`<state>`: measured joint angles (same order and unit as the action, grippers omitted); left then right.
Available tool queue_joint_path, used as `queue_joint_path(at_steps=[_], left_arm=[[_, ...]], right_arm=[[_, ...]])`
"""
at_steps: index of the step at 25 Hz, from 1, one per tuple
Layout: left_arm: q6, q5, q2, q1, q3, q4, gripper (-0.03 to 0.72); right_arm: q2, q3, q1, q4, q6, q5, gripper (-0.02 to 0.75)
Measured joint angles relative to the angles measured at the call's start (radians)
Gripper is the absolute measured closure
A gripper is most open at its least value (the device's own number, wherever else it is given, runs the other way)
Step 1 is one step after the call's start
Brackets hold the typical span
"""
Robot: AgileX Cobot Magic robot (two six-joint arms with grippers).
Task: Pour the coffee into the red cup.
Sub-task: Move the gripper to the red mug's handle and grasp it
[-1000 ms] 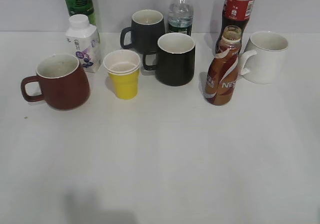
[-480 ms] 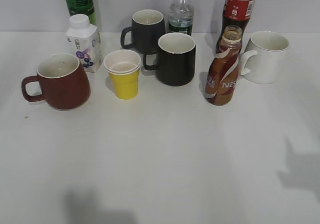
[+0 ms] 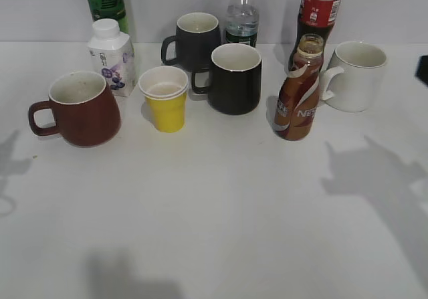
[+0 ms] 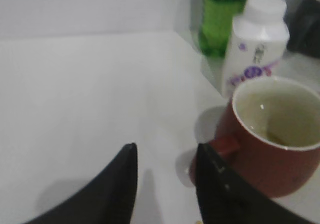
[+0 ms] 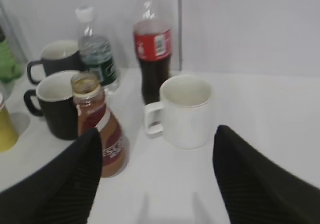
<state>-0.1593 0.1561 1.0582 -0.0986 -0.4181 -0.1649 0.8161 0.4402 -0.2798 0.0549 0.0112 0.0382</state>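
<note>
The coffee bottle (image 3: 298,91), brown with a white swirl and an uncapped tan neck, stands upright right of centre. In the right wrist view it (image 5: 101,131) is just ahead of the left finger. The red cup (image 3: 80,108) stands at the left, handle pointing left, empty inside; it also shows in the left wrist view (image 4: 270,139). My left gripper (image 4: 165,151) is open and empty, just left of the cup's handle. My right gripper (image 5: 157,136) is open wide and empty, in front of the coffee bottle and a white mug. Only a dark corner of the right arm (image 3: 422,68) shows in the exterior view.
A yellow paper cup (image 3: 164,100), two black mugs (image 3: 234,78) (image 3: 195,39), a white mug (image 3: 356,75), a cola bottle (image 3: 318,11), a water bottle (image 3: 241,17), a green bottle (image 3: 105,1) and a white carton (image 3: 111,56) crowd the back of the white table (image 3: 221,219).
Arm shadows have spread onto the table at both sides. A dark part of the right arm has come in at the right edge. The objects have not moved.
</note>
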Motion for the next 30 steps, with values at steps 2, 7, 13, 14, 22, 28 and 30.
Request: queue_joint_path(at_steps=[2, 7, 13, 14, 22, 28, 30], left_arm=[[0.000, 0.042, 0.070, -0.033, 0.003, -0.013, 0.369], [0.000, 0.274, 0.233, -0.058, 0.065, -0.019, 0.340], [0.115, 0.404, 0.369, -0.058, 0.097, -0.006, 0.339], [0.149, 0.411, 0.387, -0.058, 0.097, 0.014, 0.339], [0.236, 0.499, 0.458, -0.058, 0.099, 0.203, 0.337], [0.241, 0.627, 0.528, -0.058, 0.099, 0.222, 0.337], [0.241, 0.692, 0.566, -0.058, 0.099, 0.222, 0.337]], right_arm=[[0.077, 0.000, -0.013, -0.001, 0.000, 0.039, 0.219], [0.199, 0.000, -0.015, -0.001, 0.000, 0.122, 0.219], [0.223, 0.000, -0.015, -0.001, 0.000, 0.165, 0.219], [0.223, 0.000, -0.015, -0.001, 0.000, 0.173, 0.219], [0.224, 0.000, -0.015, -0.002, -0.011, 0.193, 0.219], [0.229, 0.000, -0.015, -0.002, -0.011, 0.195, 0.219], [0.231, 0.000, -0.015, -0.002, -0.011, 0.196, 0.219]])
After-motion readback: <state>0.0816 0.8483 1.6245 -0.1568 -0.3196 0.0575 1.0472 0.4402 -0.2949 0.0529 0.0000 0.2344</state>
